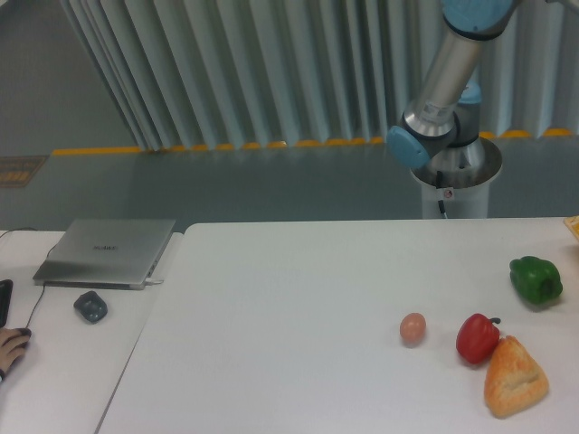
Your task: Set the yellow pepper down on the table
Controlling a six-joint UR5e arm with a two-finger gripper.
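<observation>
arm (441,86) rises behind worktop's (289,307) far edge | pincer out of view, state unknowable | yellow pepper unseen | green pepper (536,279) near right edge

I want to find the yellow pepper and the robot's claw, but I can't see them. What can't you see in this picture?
- Gripper: out of view; the arm runs off the top edge.
- Yellow pepper: not to be seen. Only a small yellowish bit shows at the right edge, too cut off to name.
- Hand: cut by the left edge.
- Dark object beside it: mostly cut off.
- Small dark thing by the laptop: too small to tell.
</observation>
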